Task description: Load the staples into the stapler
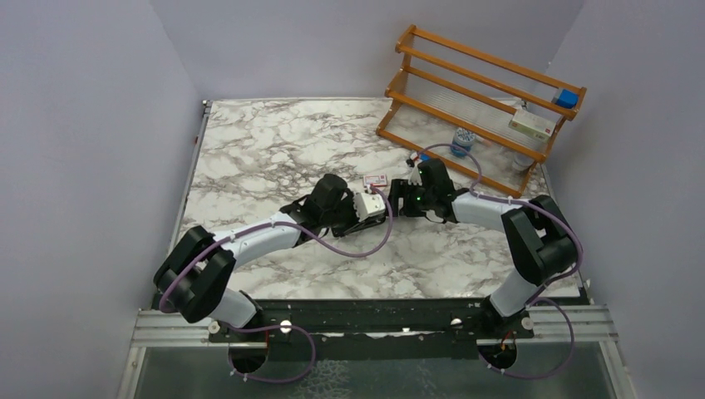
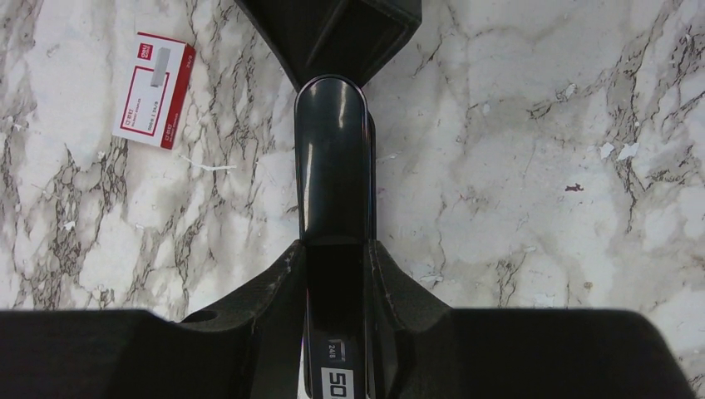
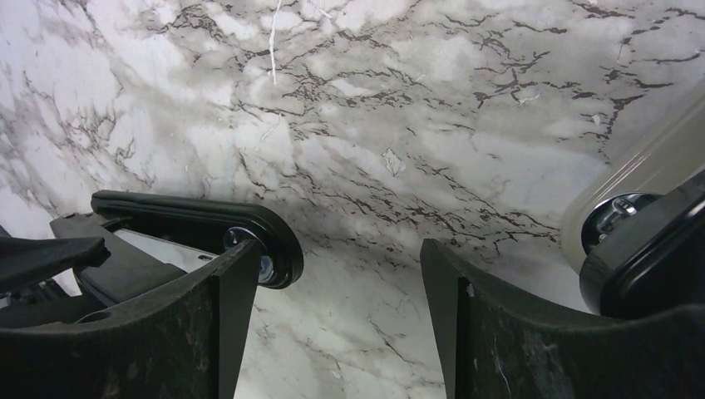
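My left gripper [image 2: 335,249] is shut on the stapler [image 2: 332,166], a slim glossy black bar that runs away from its fingers over the marble. In the right wrist view, the stapler's rounded end [image 3: 266,241] with a silver rivet sits against the left finger [image 3: 224,316] of my right gripper [image 3: 337,258]. That gripper is open, with only bare marble between its fingers. The staples box [image 2: 154,90], red with a white label, lies flat to the left of the stapler and free of both grippers. From above, the staples box [image 1: 375,179] lies just behind the two grippers, left [image 1: 370,208] and right [image 1: 402,196], which meet mid-table.
A wooden rack [image 1: 482,91] stands at the back right with a blue box [image 1: 567,98], a pale box [image 1: 532,125] and a small jar [image 1: 462,141]. Small white paper scraps [image 2: 615,150] dot the marble. A beige and black rounded body [image 3: 640,224] sits at the right wrist view's right edge.
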Robot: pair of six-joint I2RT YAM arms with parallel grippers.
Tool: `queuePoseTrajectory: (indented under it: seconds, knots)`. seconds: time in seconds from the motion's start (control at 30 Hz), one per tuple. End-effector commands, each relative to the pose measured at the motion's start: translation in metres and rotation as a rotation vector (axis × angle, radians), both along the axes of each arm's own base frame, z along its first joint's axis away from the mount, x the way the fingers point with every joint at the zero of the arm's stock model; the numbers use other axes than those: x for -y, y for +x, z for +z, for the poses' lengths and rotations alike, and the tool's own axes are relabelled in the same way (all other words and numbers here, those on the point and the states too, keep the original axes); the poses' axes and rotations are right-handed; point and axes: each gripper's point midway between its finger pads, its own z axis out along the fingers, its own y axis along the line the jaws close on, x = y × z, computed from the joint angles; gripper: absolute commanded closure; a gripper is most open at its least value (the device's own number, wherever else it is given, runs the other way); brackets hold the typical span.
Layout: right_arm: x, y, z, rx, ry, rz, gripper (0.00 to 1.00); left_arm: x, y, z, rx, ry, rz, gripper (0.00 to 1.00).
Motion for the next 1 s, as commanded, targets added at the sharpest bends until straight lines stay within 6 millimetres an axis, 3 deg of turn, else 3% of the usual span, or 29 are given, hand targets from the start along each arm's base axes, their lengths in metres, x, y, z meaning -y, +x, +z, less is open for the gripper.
queuePoseTrajectory:
  seconds: [0.0,0.67,0.77,0.97]
  knots:
    - [0.015,-0.004,-0.028,-0.033,-0.116,-0.021,0.25,0.023,-0.002,0.042,0.082,-0.174,-0.058,1.00]
    - [0.018,-0.034,-0.065,-0.127,-0.161,0.009,0.25,0.019,-0.004,0.058,0.137,-0.310,0.006,1.00]
    - [0.020,-0.029,-0.055,-0.094,-0.158,-0.008,0.25,0.016,-0.002,0.047,0.124,-0.273,0.019,1.00]
    - [0.029,-0.005,-0.014,0.041,-0.174,-0.105,0.25,0.010,-0.003,0.011,0.051,-0.123,0.003,1.00]
